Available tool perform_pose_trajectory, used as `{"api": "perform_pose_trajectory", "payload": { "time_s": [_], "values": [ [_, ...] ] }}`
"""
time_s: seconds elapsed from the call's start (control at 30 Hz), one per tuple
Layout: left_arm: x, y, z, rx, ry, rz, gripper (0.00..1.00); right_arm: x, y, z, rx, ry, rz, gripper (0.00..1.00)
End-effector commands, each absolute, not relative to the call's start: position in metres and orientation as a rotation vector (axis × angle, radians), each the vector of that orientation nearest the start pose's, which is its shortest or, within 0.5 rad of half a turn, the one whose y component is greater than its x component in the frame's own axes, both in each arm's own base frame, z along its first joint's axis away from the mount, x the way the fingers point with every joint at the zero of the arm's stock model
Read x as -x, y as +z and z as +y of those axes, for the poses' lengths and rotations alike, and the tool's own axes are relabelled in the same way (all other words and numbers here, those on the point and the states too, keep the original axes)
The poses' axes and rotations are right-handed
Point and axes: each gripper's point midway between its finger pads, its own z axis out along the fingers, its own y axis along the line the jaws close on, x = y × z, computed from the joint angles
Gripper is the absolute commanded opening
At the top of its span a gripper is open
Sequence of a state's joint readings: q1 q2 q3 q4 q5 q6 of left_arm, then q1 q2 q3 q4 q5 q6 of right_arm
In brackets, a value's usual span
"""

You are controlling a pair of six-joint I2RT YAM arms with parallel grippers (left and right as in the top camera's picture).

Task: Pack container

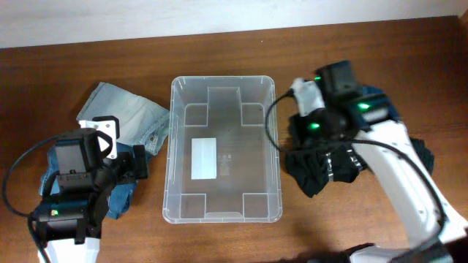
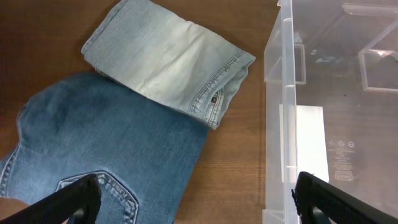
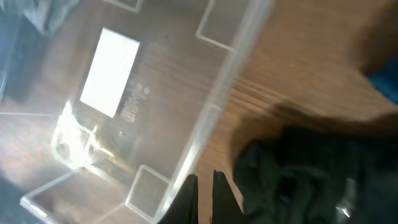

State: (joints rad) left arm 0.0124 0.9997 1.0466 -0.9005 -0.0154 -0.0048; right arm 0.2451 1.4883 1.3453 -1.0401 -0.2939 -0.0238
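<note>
We're starting at the left gripper (image 2: 199, 204). Its fingers (image 2: 71, 199) are standing wide apart and holding nothing, hanging over the dark blue jeans (image 2: 112, 143), with the folded pale denim (image 2: 168, 62) lying just beyond.

Over on the right gripper (image 3: 204, 198), the fingers (image 3: 189, 200) are sitting fully closed, and we're seeing nothing caught in there. A black garment (image 3: 298, 177) is lying just beside those tips, on the side away from the bin.

Now the container (image 1: 223, 109). It's sitting empty between the two arms, its white label (image 1: 204, 158) showing through the base and its long axis running away from us across the table (image 1: 241, 55). So it's lying to the right of the left fingers and to the left of the right ones, with a long wall facing each. We're judging the right arm slightly nearer, its tips hovering right at the rim.
</note>
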Motion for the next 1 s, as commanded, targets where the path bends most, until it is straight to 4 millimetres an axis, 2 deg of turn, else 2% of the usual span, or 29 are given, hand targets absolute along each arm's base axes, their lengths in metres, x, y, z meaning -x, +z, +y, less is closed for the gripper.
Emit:
{"api": "perform_pose_trajectory", "payload": {
  "time_s": [0.0,0.27,0.33,0.43,0.5,0.57,0.67,0.8,0.87,0.97],
  "values": [
    [-0.284,0.232,0.008,0.045,0.026,2.398,0.99,-0.322,0.172,0.149,0.475,0.435,2.729,0.04],
    [-0.285,0.233,0.008,0.045,0.026,2.393,0.99,-0.312,0.132,0.179,0.547,0.437,2.849,0.04],
    [-0.285,0.233,0.008,0.045,0.026,2.393,0.99,-0.316,0.122,0.173,0.514,0.359,2.879,0.04],
    [-0.285,0.233,0.008,0.045,0.026,2.393,0.99,-0.332,0.112,0.141,0.34,0.07,2.892,0.04],
    [-0.285,0.233,0.008,0.045,0.026,2.393,0.99,-0.343,0.113,0.128,0.303,-0.048,2.852,0.04],
    [-0.285,0.233,0.008,0.045,0.026,2.393,0.99,-0.352,0.117,0.124,0.288,-0.096,2.807,0.06],
    [-0.285,0.233,0.008,0.045,0.026,2.393,1.0,-0.358,0.12,0.127,0.289,-0.082,2.783,0.09],
    [-0.285,0.233,0.008,0.045,0.026,2.392,0.99,-0.353,0.124,0.143,0.41,0.01,2.781,0.13],
    [-0.285,0.233,0.008,0.045,0.026,2.392,0.99,-0.354,0.134,0.146,0.414,0.015,2.767,0.14],
    [-0.285,0.233,0.008,0.045,0.026,2.391,0.99,-0.36,0.171,0.148,0.375,0.038,2.693,0.14]
  ]
}}
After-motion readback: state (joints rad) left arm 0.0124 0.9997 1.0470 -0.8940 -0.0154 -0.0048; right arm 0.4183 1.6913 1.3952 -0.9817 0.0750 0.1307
